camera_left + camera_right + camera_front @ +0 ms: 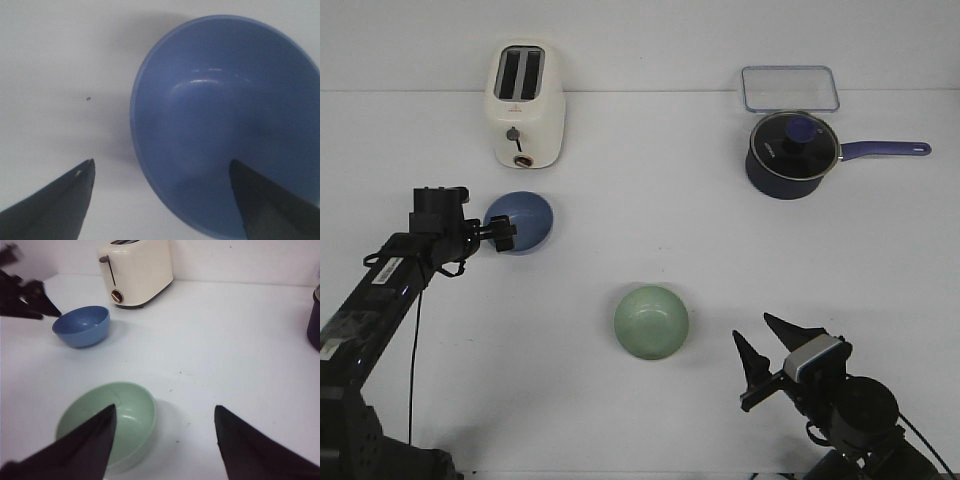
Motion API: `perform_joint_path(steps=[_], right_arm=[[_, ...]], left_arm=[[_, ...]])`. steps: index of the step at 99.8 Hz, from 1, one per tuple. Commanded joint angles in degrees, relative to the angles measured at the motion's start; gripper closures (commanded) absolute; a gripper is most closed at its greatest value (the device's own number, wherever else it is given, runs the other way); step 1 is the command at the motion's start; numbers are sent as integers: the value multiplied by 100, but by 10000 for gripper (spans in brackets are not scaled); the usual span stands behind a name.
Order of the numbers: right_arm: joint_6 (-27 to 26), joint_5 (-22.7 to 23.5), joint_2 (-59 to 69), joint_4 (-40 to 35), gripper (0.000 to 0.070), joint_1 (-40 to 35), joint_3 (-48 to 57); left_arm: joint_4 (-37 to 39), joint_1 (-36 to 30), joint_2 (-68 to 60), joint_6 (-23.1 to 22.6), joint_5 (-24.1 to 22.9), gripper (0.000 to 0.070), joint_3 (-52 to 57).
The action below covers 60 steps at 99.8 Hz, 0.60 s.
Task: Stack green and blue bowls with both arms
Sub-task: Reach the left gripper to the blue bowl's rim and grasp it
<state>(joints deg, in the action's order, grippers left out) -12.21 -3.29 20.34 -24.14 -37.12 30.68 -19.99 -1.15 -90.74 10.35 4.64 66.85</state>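
Observation:
The blue bowl (530, 218) sits on the white table in front of the toaster. My left gripper (500, 232) is open at its left rim. In the left wrist view the gripper (161, 160) straddles the blue bowl's (225, 110) rim, one finger over the inside and one outside over the table. The green bowl (651, 321) sits at the middle front. My right gripper (751, 326) is open and empty, just right of it and apart. In the right wrist view the gripper (165, 406) has one finger over the green bowl (135, 405); the blue bowl (82, 325) shows beyond.
A cream toaster (525, 105) stands at the back left, just behind the blue bowl. A dark navy pot with a glass lid (790, 152) and a long handle stands at the back right, with a clear lidded box (789, 88) behind it.

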Motion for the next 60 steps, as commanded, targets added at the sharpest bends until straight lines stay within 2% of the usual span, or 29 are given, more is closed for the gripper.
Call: perform_joint_path(steps=[1,5,17,28,50,60], right_arm=[[48,-22,-2,59,308,-48,24],[48,-22,-2,59,308,-48,24],[48,-96,0,57,308,-48,24],[48,-162,0,57,308,-48,24],[48,-173,0,59,308,-48,24],[48,-181,0,59,308,-46,24]], left_arm=[[219,11,-232,-85,-13,207,122],[332,11,-339,-85,-13,220,122],[654,11,-579,-79,-15,329,122],[793,7,-721,-79,-15,350,122],[833,0,-811,-105,-17,696,122],[800,0,-809,-138,-39,690,125]])
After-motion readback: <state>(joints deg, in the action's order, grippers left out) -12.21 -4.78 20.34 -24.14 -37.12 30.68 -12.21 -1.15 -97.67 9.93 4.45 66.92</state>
